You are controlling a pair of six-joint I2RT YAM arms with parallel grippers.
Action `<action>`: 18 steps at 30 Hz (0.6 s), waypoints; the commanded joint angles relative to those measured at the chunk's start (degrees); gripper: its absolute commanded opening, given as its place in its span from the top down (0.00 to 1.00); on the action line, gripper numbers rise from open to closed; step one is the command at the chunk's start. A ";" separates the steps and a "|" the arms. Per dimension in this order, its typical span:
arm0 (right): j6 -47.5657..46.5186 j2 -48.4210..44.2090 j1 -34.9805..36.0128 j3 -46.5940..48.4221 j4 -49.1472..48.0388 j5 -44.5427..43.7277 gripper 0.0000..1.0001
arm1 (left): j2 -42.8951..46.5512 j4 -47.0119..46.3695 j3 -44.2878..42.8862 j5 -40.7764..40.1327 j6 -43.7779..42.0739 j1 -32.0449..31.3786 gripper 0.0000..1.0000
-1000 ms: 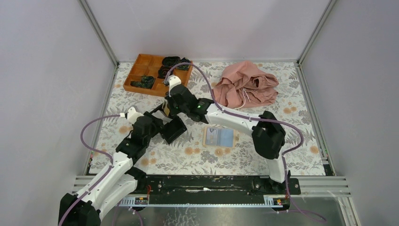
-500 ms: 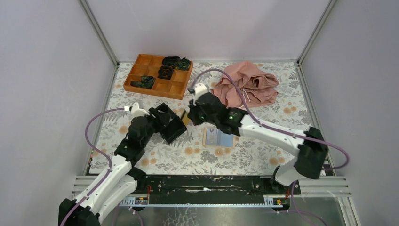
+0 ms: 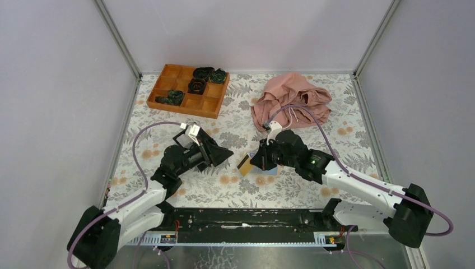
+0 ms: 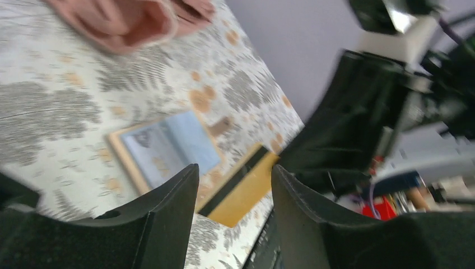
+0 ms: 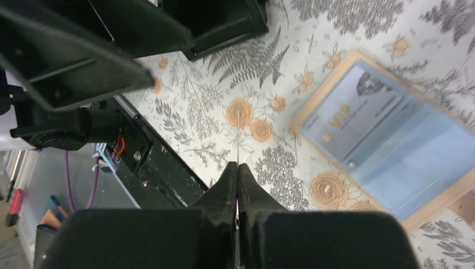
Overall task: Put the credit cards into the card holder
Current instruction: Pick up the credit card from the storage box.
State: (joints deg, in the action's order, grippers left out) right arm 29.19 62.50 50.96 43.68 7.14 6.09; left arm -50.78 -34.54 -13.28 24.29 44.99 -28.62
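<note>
gold plastic credit card [image 4: 240, 193] has come beside your tan leather card holder [image 5: 386, 143], pinched by right gripper [image 5: 237, 182]; left gripper [image 4: 234, 171] gapes empty.

I see an orange-brown tray [image 3: 168, 75] far left on the floral surface [image 3: 347, 168] and a crumpled pink cloth [image 3: 291, 103] far right. The open card holder [image 5: 386, 145] lies flat near the middle.

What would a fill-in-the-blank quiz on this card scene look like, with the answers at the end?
1. The right hand is ____ on the yellow card.
2. The left hand is ____, holding nothing.
3. The grey card in the card holder reads ____.
4. The crumpled cloth is ____.
Answers: shut, open, VIP, pink.
</note>
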 commanded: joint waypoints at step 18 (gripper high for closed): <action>6.09 -2.43 -8.01 -6.46 -11.80 22.90 1.00 | -14.17 -16.06 -1.78 16.38 -6.50 -6.27 0.46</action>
State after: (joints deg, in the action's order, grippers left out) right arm 34.37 61.56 43.77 37.36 -0.89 24.25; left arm -62.96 -46.17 -13.37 38.61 40.27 -34.50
